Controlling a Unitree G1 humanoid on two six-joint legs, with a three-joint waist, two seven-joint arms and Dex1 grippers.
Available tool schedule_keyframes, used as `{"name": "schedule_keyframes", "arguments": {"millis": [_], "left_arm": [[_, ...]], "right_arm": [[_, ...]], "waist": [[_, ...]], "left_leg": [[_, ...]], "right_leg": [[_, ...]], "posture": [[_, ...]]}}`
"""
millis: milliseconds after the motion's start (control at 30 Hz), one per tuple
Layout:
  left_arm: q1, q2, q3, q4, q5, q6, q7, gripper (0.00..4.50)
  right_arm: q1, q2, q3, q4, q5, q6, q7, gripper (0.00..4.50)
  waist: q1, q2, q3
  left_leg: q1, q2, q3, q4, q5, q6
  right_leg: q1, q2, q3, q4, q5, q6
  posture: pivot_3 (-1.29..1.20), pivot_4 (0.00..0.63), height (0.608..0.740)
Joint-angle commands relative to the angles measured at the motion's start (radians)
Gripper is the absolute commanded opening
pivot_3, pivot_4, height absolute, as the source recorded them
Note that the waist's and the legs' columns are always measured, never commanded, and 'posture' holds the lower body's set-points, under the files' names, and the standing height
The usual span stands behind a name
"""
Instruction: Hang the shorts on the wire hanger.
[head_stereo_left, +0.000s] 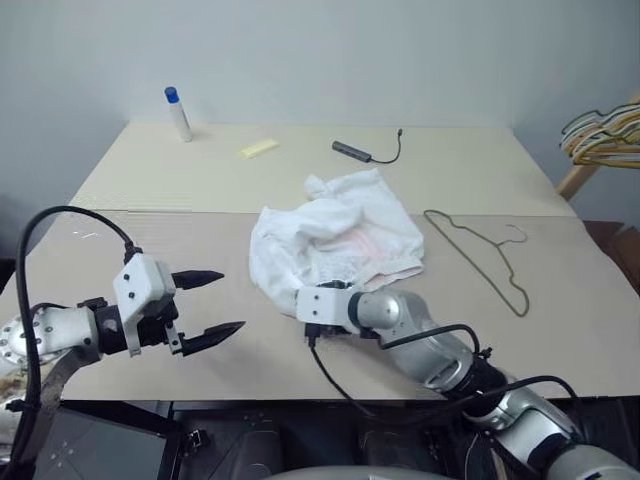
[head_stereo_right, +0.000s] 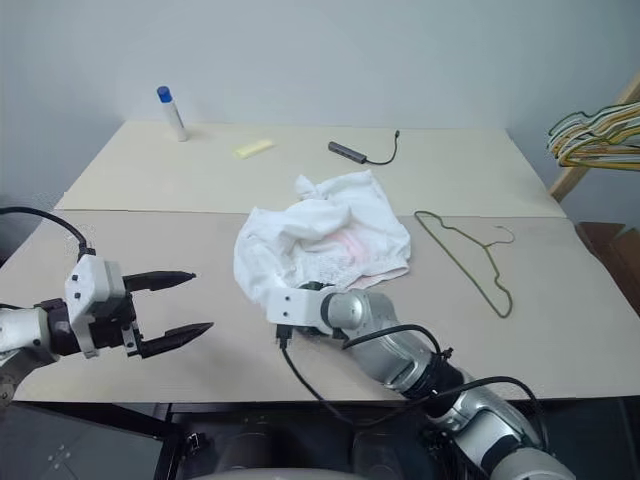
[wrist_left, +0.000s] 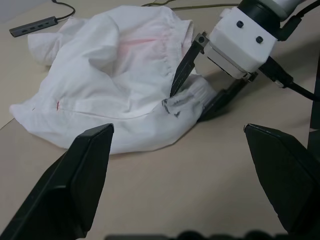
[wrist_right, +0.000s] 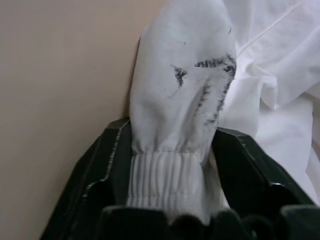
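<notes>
The white shorts (head_stereo_left: 335, 230) lie crumpled in the middle of the beige table (head_stereo_left: 150, 180), with a faint pink tint and small dark marks on the gathered waistband (wrist_right: 175, 85). My right gripper (wrist_left: 186, 105) is at their near edge, closing on a fold of that waistband, one finger on either side of the cloth. The thin grey-green wire hanger (head_stereo_left: 480, 250) lies flat just right of the shorts, apart from them. My left gripper (head_stereo_left: 232, 300) hovers over the table to the left of the shorts, open and holding nothing.
At the back of the table stand a white bottle with a blue cap (head_stereo_left: 178, 112), a yellow strip (head_stereo_left: 259, 148) and a dark hub with a cable (head_stereo_left: 352, 150). A bunch of yellow and dark hangers (head_stereo_left: 605, 130) hangs at the far right.
</notes>
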Motion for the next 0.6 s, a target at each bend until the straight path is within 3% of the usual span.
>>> {"name": "schedule_keyframes", "arguments": {"millis": [33,200,267,367,467,600], "left_arm": [[-0.008,-0.002,0.014,-0.027,-0.004,-0.001,0.017,4.5],[-0.063,-0.009,-0.053,0.005,0.044,-0.033,0.034,4.5],[-0.095,-0.014,-0.096,0.032,0.105,-0.06,0.057,4.5],[-0.147,0.008,-0.225,0.156,0.343,-0.264,0.076,4.5],[-0.229,0.031,-0.358,0.348,0.575,-0.528,0.097,4.5],[-0.443,-0.037,-0.513,0.672,0.804,-0.744,0.215,4.5]], "right_arm": [[0.015,-0.082,-0.039,-0.062,-0.03,-0.044,0.03,1.64],[0.042,-0.259,-0.12,-0.138,-0.036,-0.154,0.073,0.1],[0.054,-0.298,-0.159,-0.134,-0.014,-0.19,0.082,0.02],[0.09,-0.367,-0.256,-0.118,0.049,-0.317,0.086,0.02],[0.128,-0.423,-0.333,-0.112,0.123,-0.424,0.131,0.02],[0.172,-0.487,-0.414,-0.116,0.199,-0.515,0.189,0.02]], "waist": [[0.004,0.0,0.0],[0.004,0.0,0.0],[0.002,0.0,0.0],[-0.002,-0.001,0.0],[-0.005,0.0,0.0],[-0.006,-0.001,-0.001]], "left_leg": [[0.0,0.0,0.0,0.0,0.0,0.0],[0.001,0.0,0.0,0.0,0.0,0.0],[0.002,0.0,0.0,0.0,0.0,0.0],[0.002,0.0,0.0,0.0,0.0,0.0],[0.002,-0.001,0.0,0.0,0.0,0.0],[0.002,-0.001,0.0,0.001,0.0,0.0]], "right_leg": [[0.0,0.0,0.0,0.0,0.0,0.0],[0.001,0.0,0.0,0.0,0.0,0.0],[0.001,0.0,0.0,0.0,0.0,0.0],[0.001,0.001,0.0,0.0,0.0,0.0],[0.001,0.001,0.0,0.0,0.0,0.0],[0.002,0.0,0.0,-0.001,0.001,0.001]], "posture": [[0.1,0.051,0.74],[0.06,0.04,0.74],[0.05,0.036,0.74],[0.03,0.028,0.74],[0.0,0.018,0.74],[-0.03,0.01,0.74]]}}
